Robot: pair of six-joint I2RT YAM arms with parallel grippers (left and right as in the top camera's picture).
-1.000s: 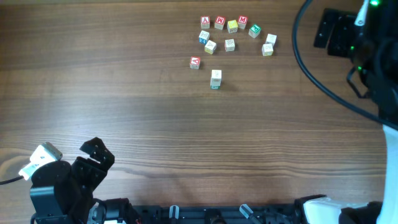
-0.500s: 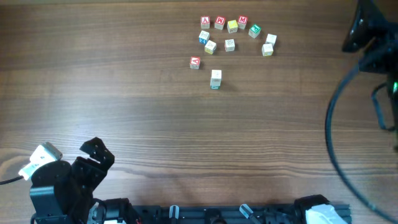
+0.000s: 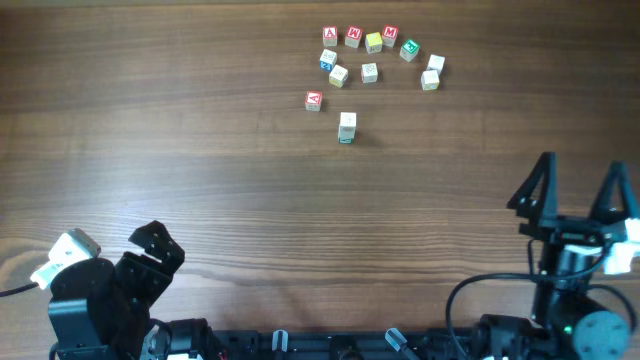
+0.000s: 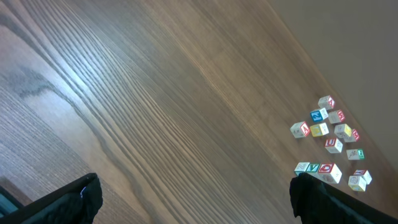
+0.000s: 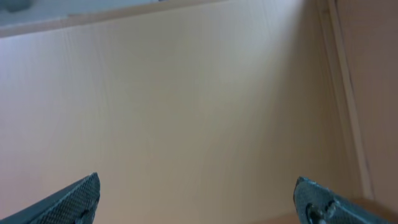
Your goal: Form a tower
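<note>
Showing the tower [image 3: 347, 128] upright just beside the loose cubes [image 3: 369, 71]; showing left gripper [image 4: 194, 183] and right gripper [image 3: 583, 185] gaping wide, empty, well apart from it. Judging best: lowering any further cube squarely, releasing gently.

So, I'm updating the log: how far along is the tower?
Done: a short tower stands apart from the loose cubes. In hand: nothing; the left tool and right tool are both open and empty, well away from it. Left: perhaps adding more loose cubes, if it should grow taller.
</note>
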